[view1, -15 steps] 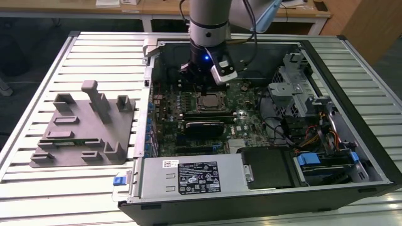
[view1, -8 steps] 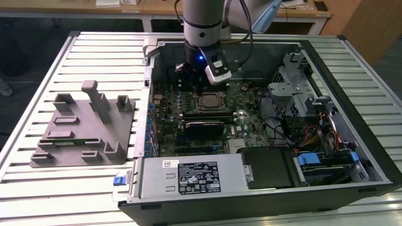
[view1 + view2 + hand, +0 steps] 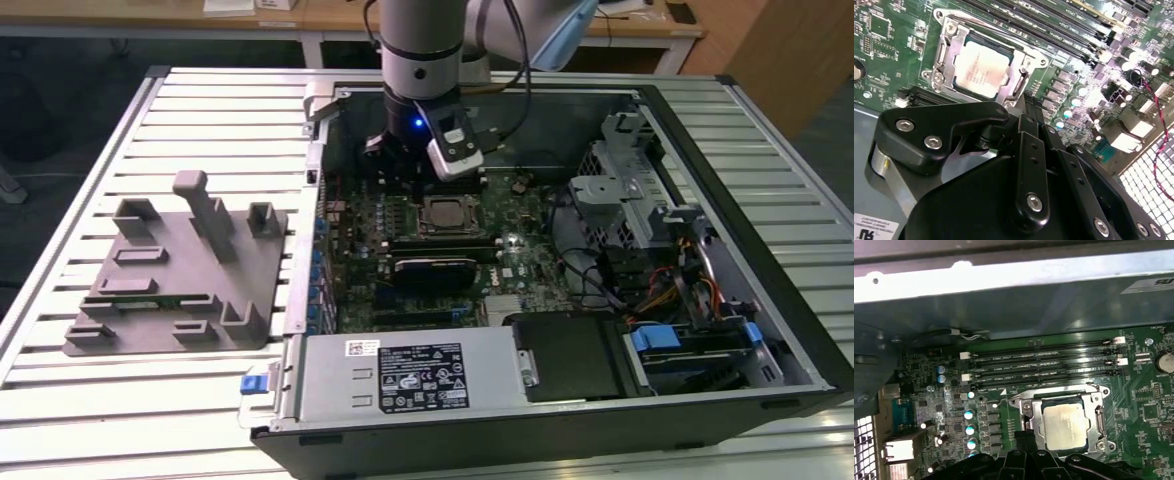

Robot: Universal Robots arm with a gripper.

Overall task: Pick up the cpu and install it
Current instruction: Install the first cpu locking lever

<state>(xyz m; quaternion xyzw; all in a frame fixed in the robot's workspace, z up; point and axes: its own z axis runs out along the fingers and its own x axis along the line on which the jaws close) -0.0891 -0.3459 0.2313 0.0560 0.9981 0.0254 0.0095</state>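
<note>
Seated flat in its socket on the motherboard, the cpu [image 3: 980,69], a small square chip with a pale silver metal top, lies face up with nothing holding it; it also shows in the first wrist view [image 3: 1065,426] and in the exterior view [image 3: 443,213]. A bright steel socket frame [image 3: 944,55] surrounds it on all sides. The black gripper [image 3: 1030,102] hangs just beside one edge of that frame, clear of the chip, its two tips drawn close together with nothing between them. Four long dark memory slots [image 3: 1039,365] run parallel along another side of the socket. All of this is on the green motherboard [image 3: 521,250], which lies inside the open black computer case [image 3: 798,330]. At the case's near end is a silver rectangular power supply box with a large black label [image 3: 400,375]. On the slatted metal table [image 3: 200,110], towards the exterior view's left, a large grey plastic fixture with upright blocks [image 3: 174,270] stands close beside the case.
</note>
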